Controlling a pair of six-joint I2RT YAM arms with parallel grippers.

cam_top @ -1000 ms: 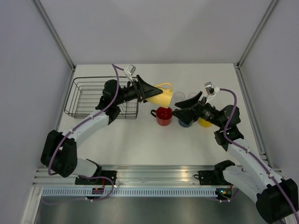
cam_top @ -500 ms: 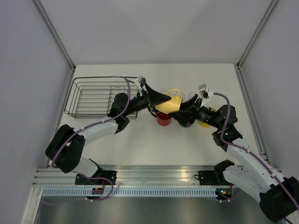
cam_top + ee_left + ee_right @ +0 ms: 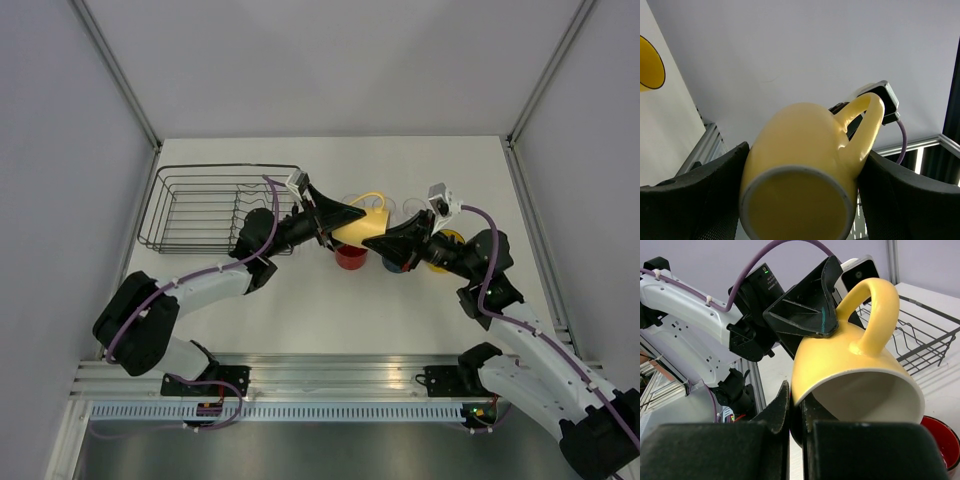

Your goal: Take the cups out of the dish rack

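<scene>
right gripper (image 3: 374,241) has reached the mug (image 3: 368,224) at frame centre, seemingly pinching its rim; left gripper (image 3: 350,214) still clamps it: handover.

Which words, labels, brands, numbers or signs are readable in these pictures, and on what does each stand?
None is readable. The pale yellow mug, the red mug and the dish rack are plain. No legible marking shows anywhere else.
</scene>
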